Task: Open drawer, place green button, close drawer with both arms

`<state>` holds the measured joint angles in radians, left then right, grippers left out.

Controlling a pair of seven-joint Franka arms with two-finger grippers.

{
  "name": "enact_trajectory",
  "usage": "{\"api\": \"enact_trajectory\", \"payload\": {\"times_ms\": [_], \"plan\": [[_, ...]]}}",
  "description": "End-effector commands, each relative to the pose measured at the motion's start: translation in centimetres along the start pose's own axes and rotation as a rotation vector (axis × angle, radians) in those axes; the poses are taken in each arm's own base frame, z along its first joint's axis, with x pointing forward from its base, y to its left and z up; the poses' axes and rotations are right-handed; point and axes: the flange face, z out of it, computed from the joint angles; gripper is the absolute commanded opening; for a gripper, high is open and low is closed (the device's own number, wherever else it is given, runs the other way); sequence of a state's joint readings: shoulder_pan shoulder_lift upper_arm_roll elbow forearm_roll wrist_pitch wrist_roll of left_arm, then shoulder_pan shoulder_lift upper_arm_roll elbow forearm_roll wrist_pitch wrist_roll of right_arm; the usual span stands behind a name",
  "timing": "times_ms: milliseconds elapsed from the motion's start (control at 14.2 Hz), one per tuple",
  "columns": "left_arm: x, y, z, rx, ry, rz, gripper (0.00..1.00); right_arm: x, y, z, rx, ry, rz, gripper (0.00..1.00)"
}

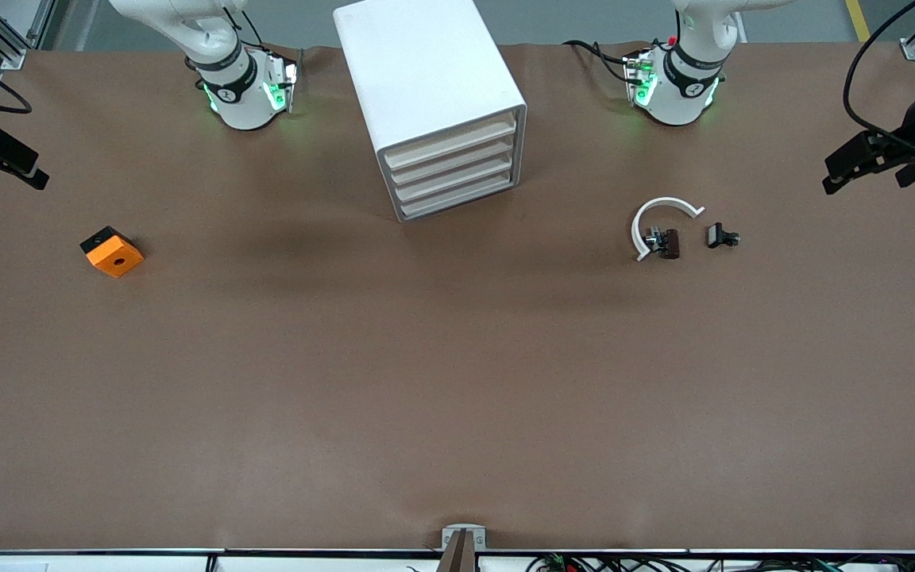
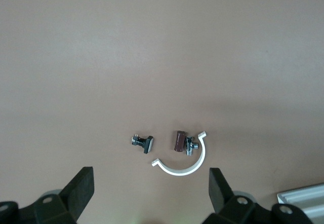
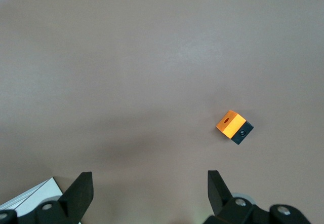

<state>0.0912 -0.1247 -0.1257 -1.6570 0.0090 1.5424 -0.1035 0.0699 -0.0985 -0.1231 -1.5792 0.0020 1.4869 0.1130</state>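
- The right arm waits while the left arm moves. The left gripper (image 2: 149, 181) hangs high over the desk's left-arm end and the right gripper (image 3: 147, 181) over the right-arm end. Each has its fingers spread wide and empty.
- The cabinet (image 1: 426, 71) stands midway along the desk edge where the bases are.
- The drawer (image 1: 461, 197), lowest of four, is closed. Its front faces the front camera, turned a little toward the left arm's end, with its long axis slanted the same way.
- To open it well, we would catch only that lowest front, pull straight along the cabinet's slant, and steady the cabinet.
- We take the small black part as the button (image 1: 721, 236), though no green shows. It lies on its side near the left-arm end, its head toward a white ring (image 1: 652, 218).
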Motion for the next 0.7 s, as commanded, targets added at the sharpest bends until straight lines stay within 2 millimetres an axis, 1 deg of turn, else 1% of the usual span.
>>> {"api": "enact_trajectory", "payload": {"times_ms": [0,70,141,352,634], "plan": [[-2.2,0.9,-1.7,-0.007,0.011,0.035,1.00,0.1,0.1,-0.2,-0.003,-0.004,-0.003,1.00],[-2.8,1.8,-2.0,-0.006,0.016,0.050,1.00,0.1,0.0,-0.2,-0.003,-0.004,-0.005,1.00],[-2.9,1.8,-2.2,-0.005,0.019,0.051,1.00,0.1,0.0,-0.2,-0.003,-0.004,-0.005,1.00],[-2.5,1.5,-2.2,-0.009,0.019,0.035,1.00,0.1,0.1,-0.2,-0.003,-0.006,-0.003,1.00],[-1.8,0.9,-1.3,-0.010,0.000,0.029,1.00,0.1,0.0,-0.2,-0.003,-0.006,-0.003,1.00]]}}
